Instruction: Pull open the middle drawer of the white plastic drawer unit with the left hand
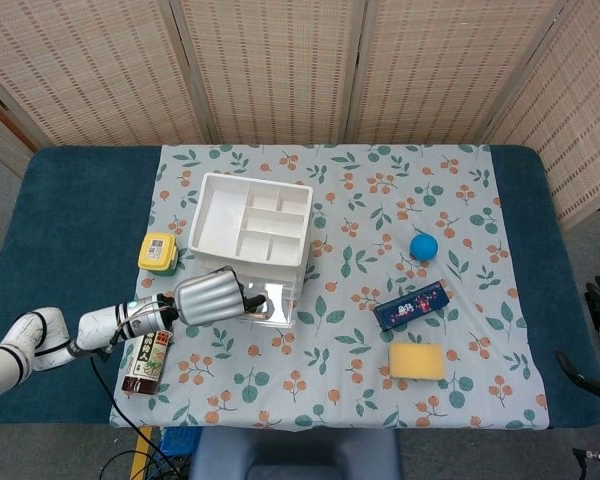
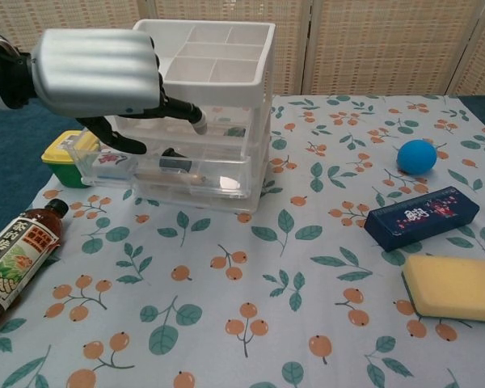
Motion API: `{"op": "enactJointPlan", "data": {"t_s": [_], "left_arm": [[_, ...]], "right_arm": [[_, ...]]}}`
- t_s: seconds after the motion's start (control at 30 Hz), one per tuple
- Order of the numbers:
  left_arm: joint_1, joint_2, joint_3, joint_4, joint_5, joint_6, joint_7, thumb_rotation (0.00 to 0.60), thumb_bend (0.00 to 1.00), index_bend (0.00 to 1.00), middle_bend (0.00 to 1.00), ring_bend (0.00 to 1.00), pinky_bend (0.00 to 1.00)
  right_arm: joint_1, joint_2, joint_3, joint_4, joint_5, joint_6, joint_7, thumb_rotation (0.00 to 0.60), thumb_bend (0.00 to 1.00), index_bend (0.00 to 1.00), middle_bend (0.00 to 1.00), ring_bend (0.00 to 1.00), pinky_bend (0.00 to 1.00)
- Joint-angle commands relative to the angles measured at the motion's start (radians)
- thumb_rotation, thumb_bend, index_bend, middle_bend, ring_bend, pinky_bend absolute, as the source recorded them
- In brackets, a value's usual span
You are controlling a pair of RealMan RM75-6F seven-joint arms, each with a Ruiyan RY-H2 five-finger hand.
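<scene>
- Chest view puts my left hand (image 2: 97, 73) right at the front of the white drawer unit (image 2: 218, 97), fingers (image 2: 178, 109) stretched toward the drawer fronts with nothing gripped that I can see; whether a fingertip touches the middle drawer (image 2: 218, 129) I cannot tell.
- Nearest me, left of the unit and forward of it, a brown bottle (image 2: 16, 255) lies on the cloth's edge.
- Forward and right of the unit sits a yellow sponge (image 2: 457, 287), with a dark blue box (image 2: 420, 217) behind it.
- At the unit's left side stands a small yellow-lidded container (image 2: 65, 153), just beside the pulled-out bottom drawer (image 2: 170, 174).
- Right of the unit, well apart, rests a blue ball (image 2: 417, 156).
- My right hand shows at the right edge of the head view.
</scene>
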Motion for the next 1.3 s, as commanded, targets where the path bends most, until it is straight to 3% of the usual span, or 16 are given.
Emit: {"op": "enactJointPlan", "data": {"t_s": [0.03,0.67,1.3], "left_arm": [[-0.008,0.010,0.006,-0.010,-0.010,-0.017,0.009,0.600,0.20,0.29,0.85,0.95,1.00],[-0.067,0.052,0.050,-0.094,-0.010,-0.111,0.086,0.600,0.18,0.27,0.82,0.94,1.00],[-0.105,0.092,0.059,-0.190,-0.014,-0.185,0.182,0.600,0.18,0.30,0.82,0.94,1.00]], "right_arm": [[0.001,-0.002,0.001,0.000,0.002,-0.002,0.000,0.600,0.28,0.00,0.00,0.00,0.00],[0.009,-0.010,0.004,-0.001,0.017,-0.026,-0.007,0.600,0.28,0.00,0.00,0.00,0.00],[0.008,-0.014,0.006,0.017,0.025,-0.029,0.018,0.600,0.28,0.00,0.00,0.00,0.00]]}}
